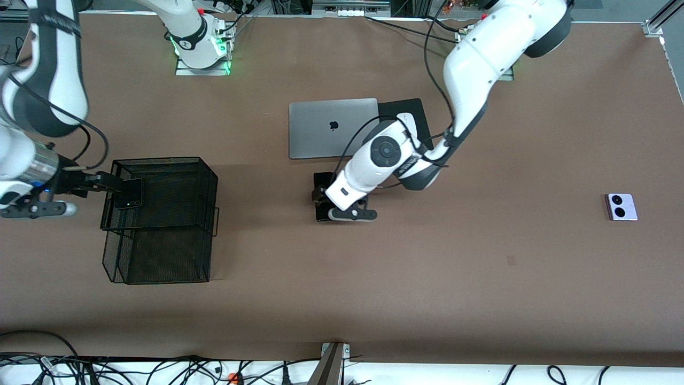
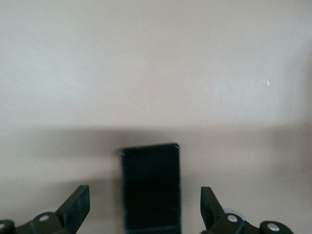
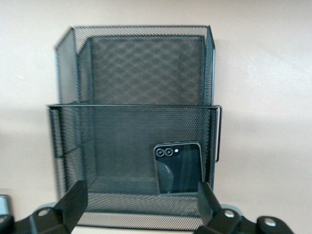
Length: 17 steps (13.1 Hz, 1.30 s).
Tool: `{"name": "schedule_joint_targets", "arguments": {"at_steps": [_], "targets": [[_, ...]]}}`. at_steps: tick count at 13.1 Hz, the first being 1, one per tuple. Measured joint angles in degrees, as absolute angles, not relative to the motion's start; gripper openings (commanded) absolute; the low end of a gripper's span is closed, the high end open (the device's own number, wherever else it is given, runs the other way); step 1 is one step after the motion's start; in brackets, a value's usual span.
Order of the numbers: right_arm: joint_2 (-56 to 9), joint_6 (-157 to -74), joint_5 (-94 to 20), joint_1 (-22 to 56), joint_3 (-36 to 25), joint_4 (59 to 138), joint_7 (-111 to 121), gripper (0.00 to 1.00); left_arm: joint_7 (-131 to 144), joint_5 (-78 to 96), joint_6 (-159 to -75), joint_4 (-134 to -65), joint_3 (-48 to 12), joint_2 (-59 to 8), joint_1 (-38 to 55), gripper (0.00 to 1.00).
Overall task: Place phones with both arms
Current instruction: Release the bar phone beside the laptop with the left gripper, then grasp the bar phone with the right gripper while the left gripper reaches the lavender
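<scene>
The long slim black phone [image 1: 320,215] lies flat on the table, nearer the front camera than the laptop. My left gripper [image 1: 319,197] hangs low over it, open. In the left wrist view the slab [image 2: 151,187] lies between the spread fingers [image 2: 75,207] without touching either, and the left gripper [image 2: 145,209] holds nothing. The small black flip phone [image 1: 128,194] stands in the black mesh basket [image 1: 160,159], leaning on its wall [image 3: 178,168]. My right gripper [image 1: 109,183] is open at the basket's rim [image 3: 131,105], empty [image 3: 141,202]. The lavender-white phone [image 1: 621,207] lies toward the left arm's end.
A closed silver laptop [image 1: 331,128] lies mid-table with a black flat pad [image 1: 414,112] beside it, partly under the left arm. The mesh basket has a second lower tier [image 1: 165,256] nearer the front camera. Cables run along the table's front edge.
</scene>
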<state>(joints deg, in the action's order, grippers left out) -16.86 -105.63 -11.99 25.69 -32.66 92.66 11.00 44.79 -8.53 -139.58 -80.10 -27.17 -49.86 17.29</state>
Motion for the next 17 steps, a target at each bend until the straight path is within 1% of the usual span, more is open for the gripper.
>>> {"name": "schedule_joint_targets", "arguments": {"at_steps": [2, 5, 9, 10, 12, 15, 17], "targets": [[-16.73, -102.94, -11.99, 26.59, -32.25, 89.66, 8.35, 1.0, 44.79, -8.55, -128.98, -79.88, -27.09, -44.38, 13.95, 1.0], [-16.84, -102.11, -11.98, 31.05, -31.85, 88.66, 2.94, 1.0, 42.88, -9.92, -114.21, -79.93, -25.99, -37.2, 8.71, 1.0], [-19.0, -103.37, -11.99, 40.3, -31.22, 88.61, -4.63, 1.0, 33.7, -16.29, -102.22, -80.18, -25.45, -33.8, 1.57, 1.0], [-20.46, -105.15, -12.02, 43.14, -31.11, 88.64, -6.94, 1.0, 32.14, -18.56, -99.96, -80.39, -25.41, -33.67, -0.1, 1.0], [-24.72, -111.32, -12.05, 49.95, -30.85, 88.68, -13.82, 1.0, 29.98, -22.76, -97.26, -81.27, -25.22, -33.65, -3.3, 1.0], [-32.56, -120.62, -12.07, 59.7, -30.09, 87.68, -24.61, 1.0, 23.71, -26.45, -96.81, -83.59, -25.09, -33.65, -9.32, 1.0], [-37.29, -122.08, -12.07, 61.9, -27.05, 84.31, -30.05, 1.0, 16.59, -26.78, -97.55, -84.07, -25.06, -33.6, -14.39, 1.0]]}}
